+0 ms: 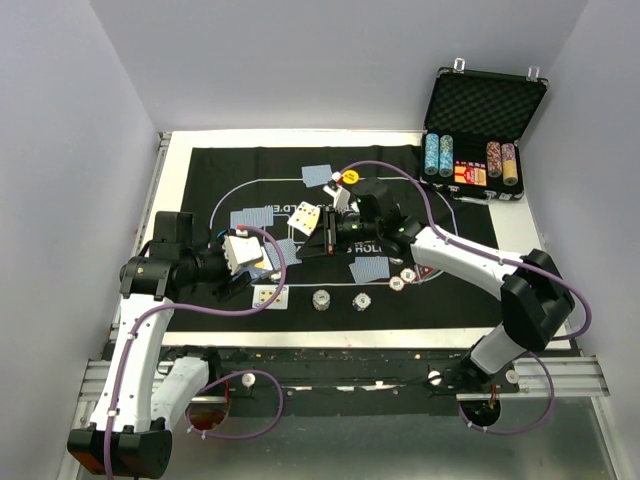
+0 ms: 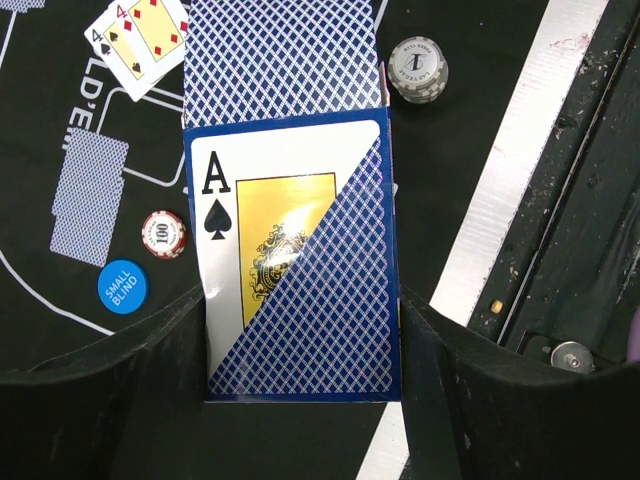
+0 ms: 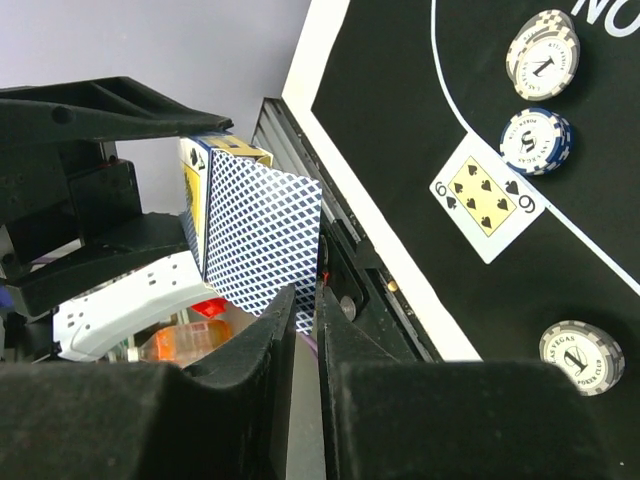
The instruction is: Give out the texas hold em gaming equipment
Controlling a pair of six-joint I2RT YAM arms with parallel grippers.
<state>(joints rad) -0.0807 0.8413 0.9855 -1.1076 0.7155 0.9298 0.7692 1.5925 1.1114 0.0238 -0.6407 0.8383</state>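
My left gripper [image 2: 300, 330] is shut on the deck box [image 2: 300, 270], which is blue and shows an ace of spades. A blue-backed playing card [image 2: 280, 60] sticks out of the box's far end. My right gripper [image 3: 305, 300] is shut on the near edge of that card [image 3: 265, 235], just in front of the box. From above, both grippers meet over the mat's left half, the left gripper [image 1: 240, 252] facing the right gripper [image 1: 302, 244]. Chip stacks [image 1: 321, 299] and a face-up six of spades [image 3: 487, 195] lie on the black mat [image 1: 460, 225].
An open black case [image 1: 480, 105] with chip rows stands at the back right. Face-down cards [image 1: 318, 174], a yellow button [image 1: 350, 177], a blue small-blind disc [image 2: 122, 286] and face-up cards [image 2: 140, 35] lie on the mat. The metal rail [image 1: 350, 365] runs along the near edge.
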